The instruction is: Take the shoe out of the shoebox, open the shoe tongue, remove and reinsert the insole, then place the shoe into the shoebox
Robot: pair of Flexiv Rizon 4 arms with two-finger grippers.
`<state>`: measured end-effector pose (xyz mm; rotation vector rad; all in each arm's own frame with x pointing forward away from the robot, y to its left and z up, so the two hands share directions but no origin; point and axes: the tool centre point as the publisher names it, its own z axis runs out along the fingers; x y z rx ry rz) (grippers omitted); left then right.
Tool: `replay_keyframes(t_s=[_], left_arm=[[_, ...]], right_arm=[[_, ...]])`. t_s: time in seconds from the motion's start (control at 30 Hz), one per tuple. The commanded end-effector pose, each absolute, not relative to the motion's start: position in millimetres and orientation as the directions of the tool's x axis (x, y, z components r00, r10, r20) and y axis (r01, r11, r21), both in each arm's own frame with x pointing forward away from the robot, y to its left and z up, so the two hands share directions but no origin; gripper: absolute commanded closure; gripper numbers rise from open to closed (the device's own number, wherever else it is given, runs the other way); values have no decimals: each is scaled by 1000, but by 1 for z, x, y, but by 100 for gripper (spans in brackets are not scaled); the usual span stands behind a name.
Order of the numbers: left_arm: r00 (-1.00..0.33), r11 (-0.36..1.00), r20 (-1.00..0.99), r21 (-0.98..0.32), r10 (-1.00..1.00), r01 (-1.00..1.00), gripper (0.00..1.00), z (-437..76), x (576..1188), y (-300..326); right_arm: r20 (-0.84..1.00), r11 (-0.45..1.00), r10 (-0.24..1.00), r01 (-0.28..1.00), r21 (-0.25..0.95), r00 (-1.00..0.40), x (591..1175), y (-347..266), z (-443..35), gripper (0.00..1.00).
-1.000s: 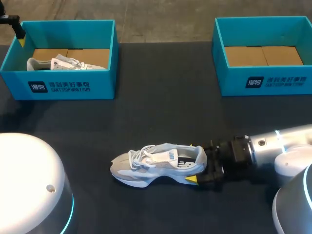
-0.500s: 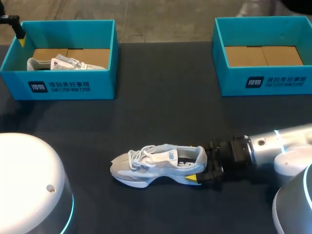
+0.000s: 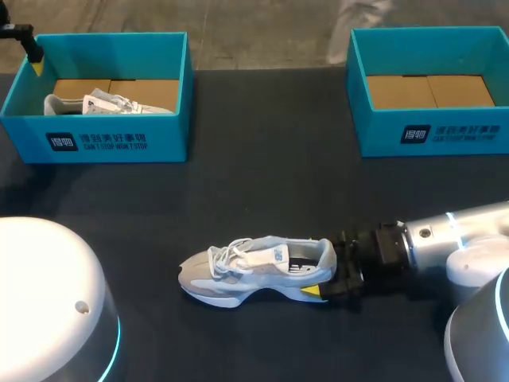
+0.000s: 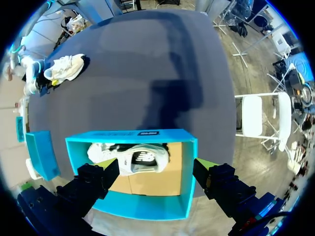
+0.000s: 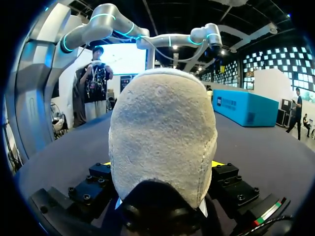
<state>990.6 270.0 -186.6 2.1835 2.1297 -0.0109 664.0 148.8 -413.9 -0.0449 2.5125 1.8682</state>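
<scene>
A grey and white shoe lies on its sole on the dark table, toe to the left. My right gripper comes in from the right and is shut on the shoe's heel, a yellow tip against each side. A second shoe lies in the left teal shoebox. My left gripper hangs open above that shoebox, its fingers apart over the second shoe and touching nothing. The shoe on the table shows far off in the left wrist view.
A second teal shoebox stands at the back right with only its cardboard floor showing. White rounded robot bases sit at the front left and front right corners.
The right gripper's fingers have closed in on the heel, and the shoe has hardly moved. The left arm has not moved.
</scene>
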Motion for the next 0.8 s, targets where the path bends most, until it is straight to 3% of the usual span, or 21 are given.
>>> replay_keyframes(t_s=[0.03,0.27,0.33,0.43,0.5,0.8], left_arm=[[-48,53,-80,72,996,996,0,-177,965,263],[-433,433,4,-44,901,901,0,-175,946,243],[-564,564,15,22,825,825,0,-180,940,235],[-687,688,20,-32,726,725,0,-181,930,224],[-708,707,18,-86,706,702,0,-181,925,218],[-771,770,-6,-40,637,636,0,-180,913,195]], right_arm=[[-26,290,-15,-29,957,-1000,663,151,-414,100],[-26,290,-15,-29,957,-1000,663,151,-414,100],[-26,290,-15,-29,957,-1000,663,151,-414,100],[-26,290,-15,-29,957,-1000,663,151,-414,100],[-26,290,-15,-29,957,-1000,663,151,-414,100],[-26,290,-15,-29,957,-1000,663,151,-414,100]])
